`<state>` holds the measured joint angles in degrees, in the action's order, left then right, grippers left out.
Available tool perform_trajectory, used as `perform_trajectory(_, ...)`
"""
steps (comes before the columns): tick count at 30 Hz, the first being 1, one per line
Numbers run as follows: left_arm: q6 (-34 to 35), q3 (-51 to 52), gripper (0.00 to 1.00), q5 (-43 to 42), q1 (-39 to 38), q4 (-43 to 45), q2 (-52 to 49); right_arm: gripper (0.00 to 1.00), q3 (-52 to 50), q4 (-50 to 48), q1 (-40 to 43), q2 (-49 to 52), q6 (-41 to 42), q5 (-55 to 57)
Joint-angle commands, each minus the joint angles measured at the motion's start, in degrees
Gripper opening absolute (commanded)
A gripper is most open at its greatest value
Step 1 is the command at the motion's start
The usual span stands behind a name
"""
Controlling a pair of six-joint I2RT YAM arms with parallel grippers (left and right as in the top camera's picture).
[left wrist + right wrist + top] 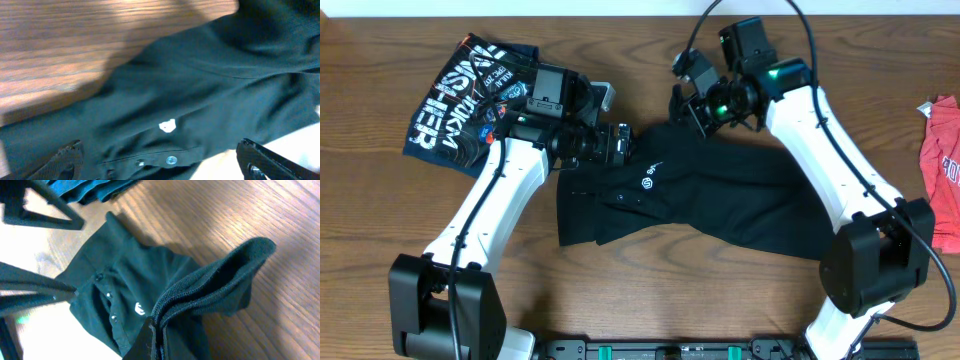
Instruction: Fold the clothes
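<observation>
The black polo shirt lies rumpled on the wooden surface; the right pincer is clenched on a fold of its edge; the left pincer hovers released over the placket; it should grasp a matching edge, then both draw taut before folding.

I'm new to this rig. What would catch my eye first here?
A black shirt sprawls across the middle of the wooden table, a fold of it pinched in the right arm's fingers. The left arm's fingers stand wide open over its left end. A folded navy printed garment lies toward the far left corner, a red garment at the right edge.
</observation>
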<state>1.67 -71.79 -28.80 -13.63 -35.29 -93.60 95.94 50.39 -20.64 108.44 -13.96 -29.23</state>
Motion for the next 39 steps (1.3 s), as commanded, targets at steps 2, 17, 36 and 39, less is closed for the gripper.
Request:
perform_trajectory(2,-5.55,-0.79,0.98,-10.54,-0.22,0.28,-0.22,0.01,0.28,0.28,-2.1,-4.79,-3.98,-0.17)
perform_trajectory(17,-3.85,-0.79,0.98,-17.27,-0.17,8.07,1.68,0.01,0.28,11.32,-4.24,-7.96,-13.0,-1.09)
perform_trajectory(36,22.36,-0.76,0.98,-17.33,-0.22,10.97,1.6,0.01,0.28,12.35,-9.05,-9.94,-18.1,-2.49)
perform_trajectory(39,25.7,-0.76,0.99,-17.33,-0.22,10.99,1.6,0.01,0.28,11.72,-9.05,-11.41,-18.1,-2.47)
